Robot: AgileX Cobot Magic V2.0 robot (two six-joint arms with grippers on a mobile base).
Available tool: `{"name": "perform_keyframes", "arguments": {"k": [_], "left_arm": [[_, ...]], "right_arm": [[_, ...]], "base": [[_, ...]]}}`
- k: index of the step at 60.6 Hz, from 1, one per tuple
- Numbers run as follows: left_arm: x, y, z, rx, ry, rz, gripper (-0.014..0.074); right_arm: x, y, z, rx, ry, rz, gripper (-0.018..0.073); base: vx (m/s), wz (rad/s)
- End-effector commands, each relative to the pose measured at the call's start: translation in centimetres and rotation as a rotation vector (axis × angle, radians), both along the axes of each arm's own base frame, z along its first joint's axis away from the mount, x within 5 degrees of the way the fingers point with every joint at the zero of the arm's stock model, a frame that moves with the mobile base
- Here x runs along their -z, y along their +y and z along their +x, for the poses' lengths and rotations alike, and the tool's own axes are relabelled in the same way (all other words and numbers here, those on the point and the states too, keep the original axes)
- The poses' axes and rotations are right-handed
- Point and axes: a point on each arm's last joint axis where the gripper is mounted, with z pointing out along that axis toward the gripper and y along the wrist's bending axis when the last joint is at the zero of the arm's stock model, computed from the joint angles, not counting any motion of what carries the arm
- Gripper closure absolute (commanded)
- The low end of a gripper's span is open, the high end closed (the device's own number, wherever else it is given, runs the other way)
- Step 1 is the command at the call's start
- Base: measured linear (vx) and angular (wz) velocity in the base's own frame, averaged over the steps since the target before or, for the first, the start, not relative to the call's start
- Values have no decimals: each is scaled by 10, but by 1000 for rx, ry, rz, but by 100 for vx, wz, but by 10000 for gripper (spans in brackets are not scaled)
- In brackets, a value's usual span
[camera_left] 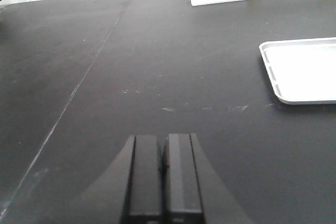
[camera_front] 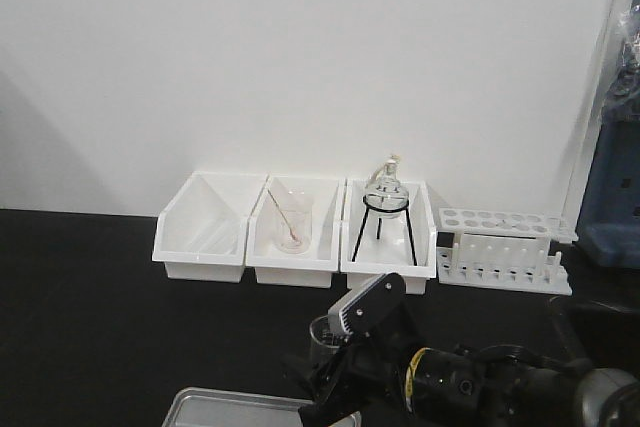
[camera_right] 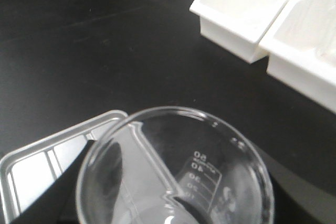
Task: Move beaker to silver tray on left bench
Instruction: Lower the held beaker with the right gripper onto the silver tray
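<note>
In the right wrist view a small clear beaker (camera_right: pixel 173 171) with printed graduation marks fills the lower frame, and my right gripper (camera_right: pixel 178 198) is shut on it. It hangs over the near corner of the silver tray (camera_right: pixel 37 166), which lies flat on the black left bench (camera_right: pixel 105 51). The front view shows the beaker (camera_front: pixel 325 337) held upright by the right gripper (camera_front: pixel 330 377) above the right end of the tray (camera_front: pixel 230 409). My left gripper (camera_left: pixel 164 145) is shut on nothing, low over the bench (camera_left: pixel 157 51), with the tray (camera_left: pixel 304 69) off to its right.
Along the white wall stand an empty white bin (camera_front: pixel 200 227), a bin holding a beaker with a stirrer (camera_front: pixel 292 222), a bin with a round flask on a black tripod (camera_front: pixel 386 202), and a white test-tube rack (camera_front: pixel 500 247). Blue equipment (camera_front: pixel 615 177) stands at far right.
</note>
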Motion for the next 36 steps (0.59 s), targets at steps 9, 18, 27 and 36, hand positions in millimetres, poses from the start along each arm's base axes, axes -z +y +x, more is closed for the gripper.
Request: {"name": "perform_keyframes", "arguments": {"k": [9, 18, 27, 36], "left_arm": [[0, -1, 2, 8, -64, -2, 595], [0, -1, 2, 9, -64, -1, 595], [0, -1, 2, 9, -64, -1, 595], [0, -1, 2, 9, -64, -1, 595]], "right_arm": [[9, 34, 8, -110, -53, 75, 571], [31, 56, 12, -158, -45, 49, 571], [51, 65, 19, -161, -15, 33, 568], [64, 66, 24, -148, 10, 29, 566]], "base": [[0, 0], [0, 0], [0, 0], [0, 0]]}}
